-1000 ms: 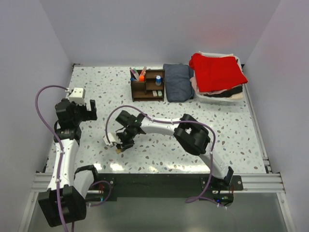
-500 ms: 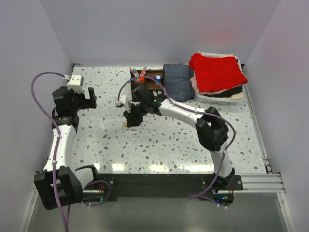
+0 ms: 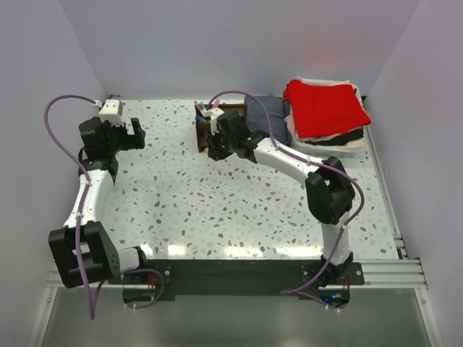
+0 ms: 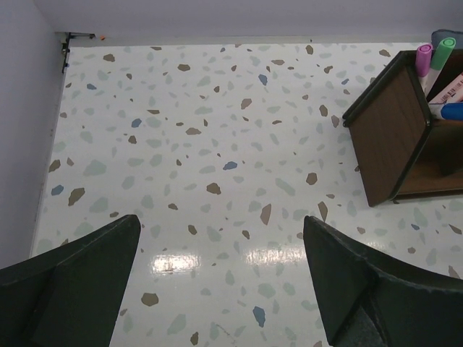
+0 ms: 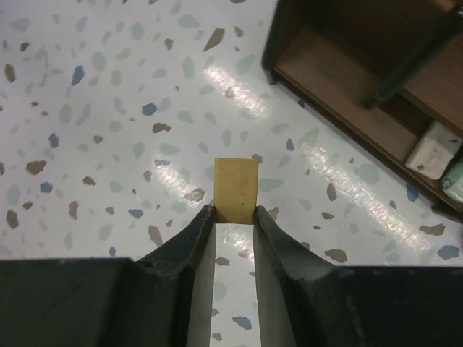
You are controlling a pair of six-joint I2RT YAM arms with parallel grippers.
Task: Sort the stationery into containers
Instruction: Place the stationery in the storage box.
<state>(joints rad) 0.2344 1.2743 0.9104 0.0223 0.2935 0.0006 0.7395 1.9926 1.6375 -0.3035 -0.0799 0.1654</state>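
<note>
While clenched in right fingers (image 5: 189, 249), tan block (image 5: 236, 189) lengthwise straight out; left fingers (image 4: 76, 278) released.

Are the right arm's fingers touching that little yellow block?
Touching. The right wrist view shows the tan block pinched between both right fingers, with no gap on either side.

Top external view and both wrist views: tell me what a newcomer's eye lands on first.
The bright red cloth on top of the clothes pile at the table's far right corner draws the eye first. Next comes the right gripper, pinching a small tan block close to the dark brown organizer at the far centre. The left gripper gapes open over the speckled table at the far left.
</note>
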